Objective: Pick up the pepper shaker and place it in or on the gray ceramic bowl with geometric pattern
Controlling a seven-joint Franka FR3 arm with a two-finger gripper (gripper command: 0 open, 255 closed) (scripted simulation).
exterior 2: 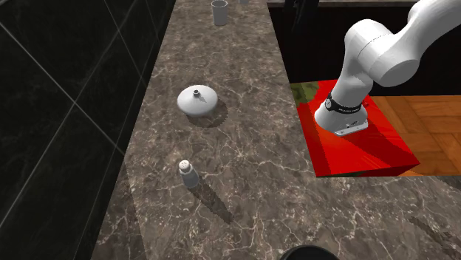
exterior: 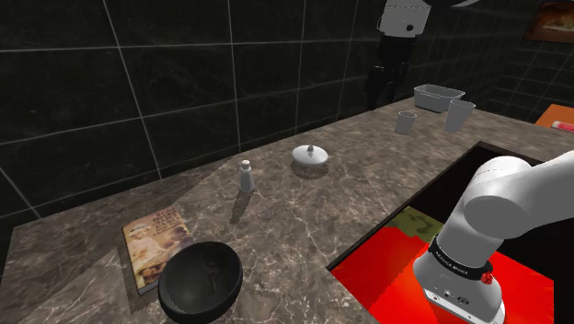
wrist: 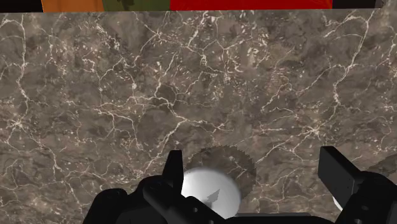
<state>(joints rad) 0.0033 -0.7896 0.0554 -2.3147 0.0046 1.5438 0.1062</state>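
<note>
Hanging above counter [exterior: 304, 212] with gripper [wrist: 252, 167] spread wide, pinching nothing. Finding shaker [exterior: 246, 175] upright, untouched, well apart from bowl [exterior: 200, 279]. Left to do: grasping, lifting, carrying, setting into bowl.

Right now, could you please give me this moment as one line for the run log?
hand: open, empty, above counter | shaker: upright on counter, untouched | bowl: dark, no shaker in it

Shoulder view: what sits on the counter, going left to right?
dark bowl → pepper shaker → white lid → short cup → tall cup
</note>
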